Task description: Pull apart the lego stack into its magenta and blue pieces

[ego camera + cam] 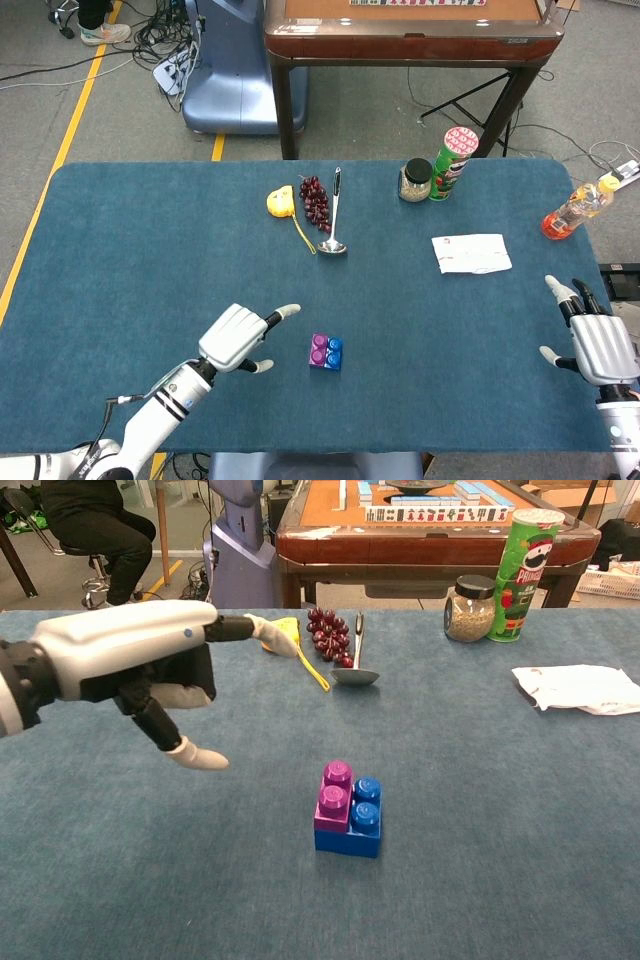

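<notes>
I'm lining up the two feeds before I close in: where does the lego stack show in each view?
Head view: the lego stack sits low and near center, just right of the left hand.
Chest view: the lego stack sits center, slightly low, right of and below the left hand.
Shared landmark: the spoon, farther back on the table.

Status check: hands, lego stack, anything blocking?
Left hand open beside the lego stack, not touching. Right hand open at the table's right edge. Stack intact, magenta on blue. Nothing between hand and stack.
</notes>
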